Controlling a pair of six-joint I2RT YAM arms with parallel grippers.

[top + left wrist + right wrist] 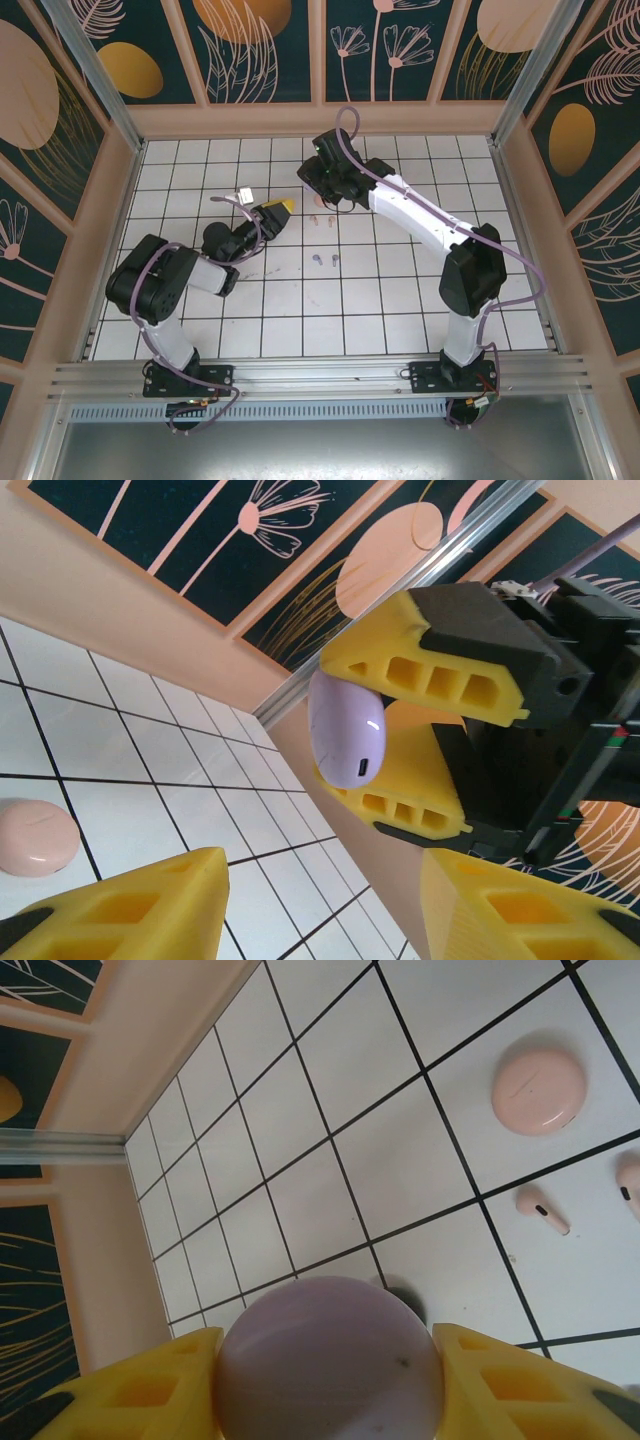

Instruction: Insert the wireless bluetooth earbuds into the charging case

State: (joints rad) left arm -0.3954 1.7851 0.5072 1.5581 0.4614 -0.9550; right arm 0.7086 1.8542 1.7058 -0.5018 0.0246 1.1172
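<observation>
The right claw [330, 1385] is partly closed, its yellow fingers clamped on either side of the lilac case [330, 1350] and holding it up off the table [330, 1090]. In the left wrist view the case sits edge-on between the pads, with a small dark slot in its rim, and the lid appears shut. The left claw [322, 880] faces it from close by. Its jaws stand apart with nothing between them.

Just beyond the right claw, the pink case [540, 1090] lies flat on a tile. The pink earbuds [543, 1210] lie near it, apart from each other. In the top view the lilac earbuds [315, 260] lie side by side on the table, a little nearer the arm bases than the pink pair and between the two arms. They touch nothing else.

The earbuds are tiny stemmed pieces of plain-coloured plastic, each with a rounded head and a short shaft. They are probably very light, hard and smooth, so they are likely to skid on the glossy tiles or twist out of a loose pinch. The stem looks like the safest hold, taken across its width and low to the table, which leaves the head free to drop into its socket. The case is a smooth, round, glossy pebble that could slip out from between the pads. Gripping it across the widest part, as the right claw does, seems right.
</observation>
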